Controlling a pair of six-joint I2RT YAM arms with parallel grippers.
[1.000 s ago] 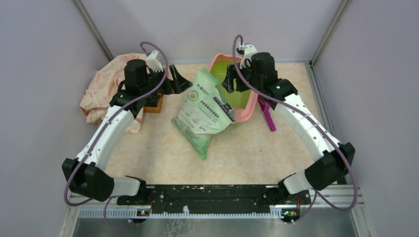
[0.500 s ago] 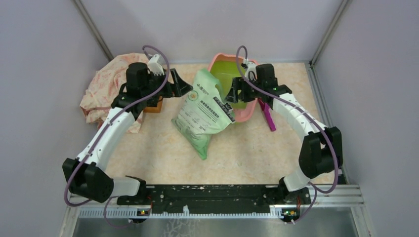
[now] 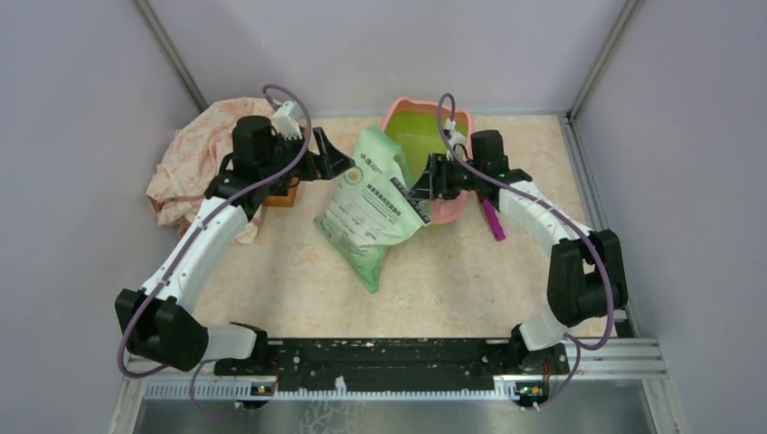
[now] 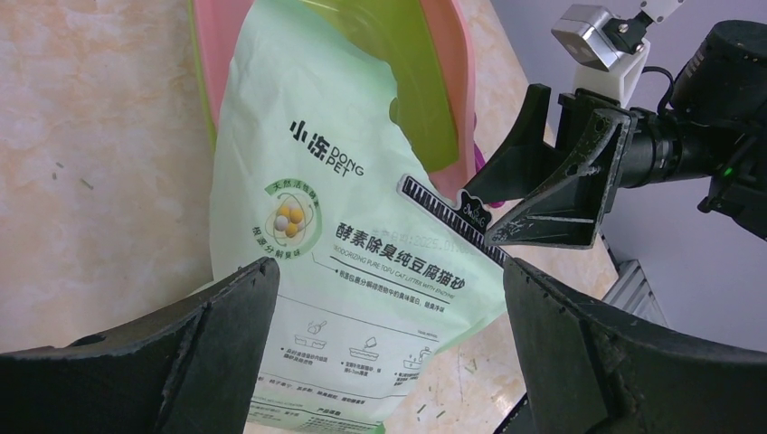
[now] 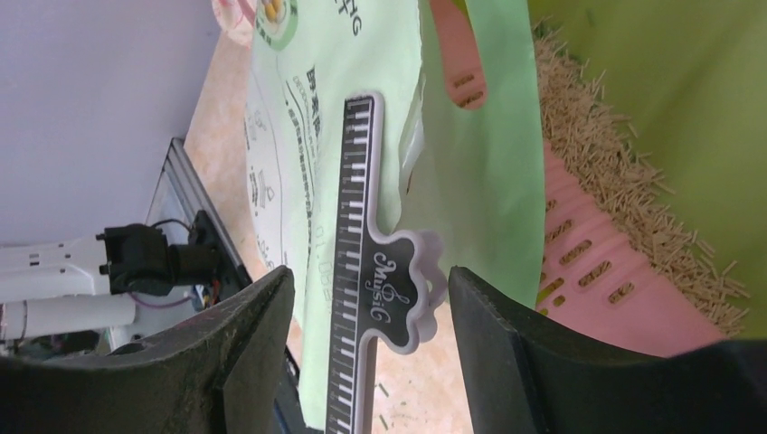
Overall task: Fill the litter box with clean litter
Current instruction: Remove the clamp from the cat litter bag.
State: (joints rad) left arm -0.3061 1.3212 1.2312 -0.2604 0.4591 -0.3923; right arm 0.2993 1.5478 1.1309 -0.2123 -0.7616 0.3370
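Seen from above, the bag (image 3: 371, 203) lies tilted with its top overlapping the rim of the litter box (image 3: 394, 112), which stands just behind the bag. A scoop (image 3: 491, 217) lies to the bag's right and a crumpled cloth (image 3: 194, 154) well to its left. That view gives the box's green inside but is too coarse to show any grains. Only the right wrist view shows the litter (image 5: 624, 172): pale tan pellets inside the box, heaped against its slotted pink ledge just past the bag's top edge. The same view shows the right gripper (image 5: 371, 280) with jaws partly apart on either side of the scalloped tab of a black clip (image 5: 355, 163) that runs across the bag's top. A gap shows beside one finger, and the other finger sits right up against the tab. The left wrist view adds the bag's printed front. There the left gripper (image 4: 389, 271) is spread wide off the bag's left side, holding nothing, and the right gripper's tips flank the clip's end.
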